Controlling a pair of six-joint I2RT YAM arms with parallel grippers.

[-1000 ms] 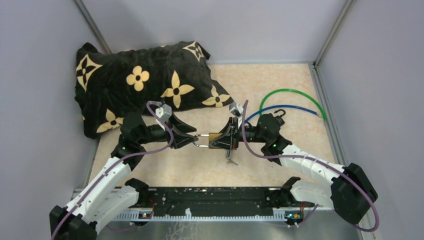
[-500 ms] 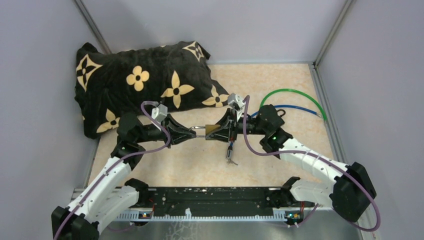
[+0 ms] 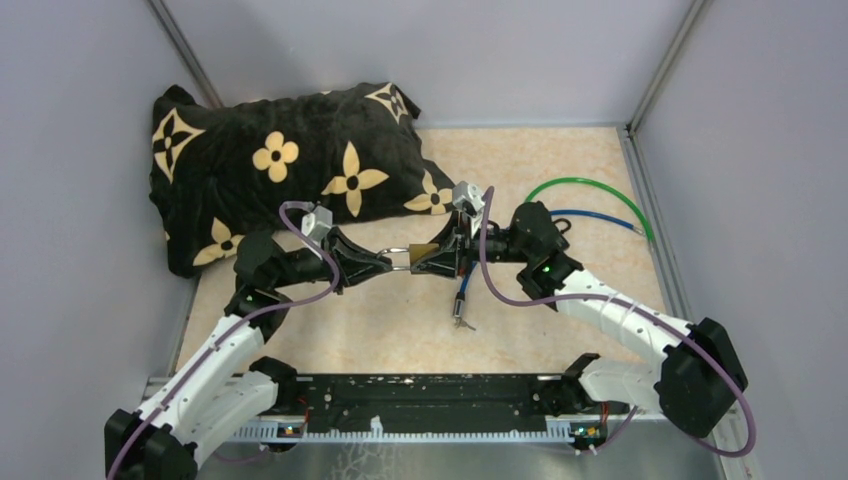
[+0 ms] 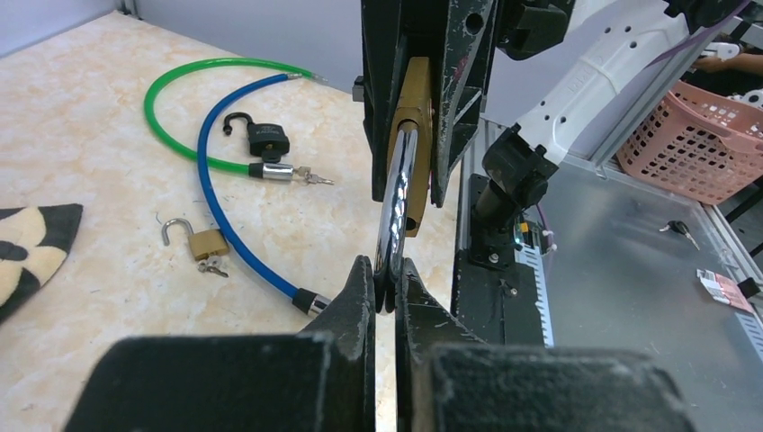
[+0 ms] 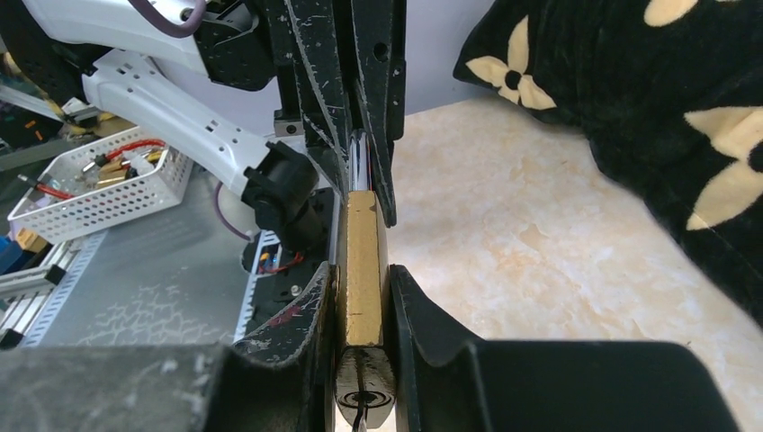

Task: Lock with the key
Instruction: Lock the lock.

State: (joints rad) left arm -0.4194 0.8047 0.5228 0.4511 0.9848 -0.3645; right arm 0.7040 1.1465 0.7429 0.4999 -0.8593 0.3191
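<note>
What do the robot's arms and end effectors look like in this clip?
The left arm and right arm have white shells between bulky black joints, each trailed by a looping purple cable. The left end effector and right end effector are black, with two tapered, paint-chipped fingers.

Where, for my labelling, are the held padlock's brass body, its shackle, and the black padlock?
brass body (image 5: 363,270): right wrist view, its narrow upper edge.
shackle (image 4: 396,211): left wrist view, middle of the steel bow.
black padlock (image 4: 267,141): left wrist view, its body.
</note>
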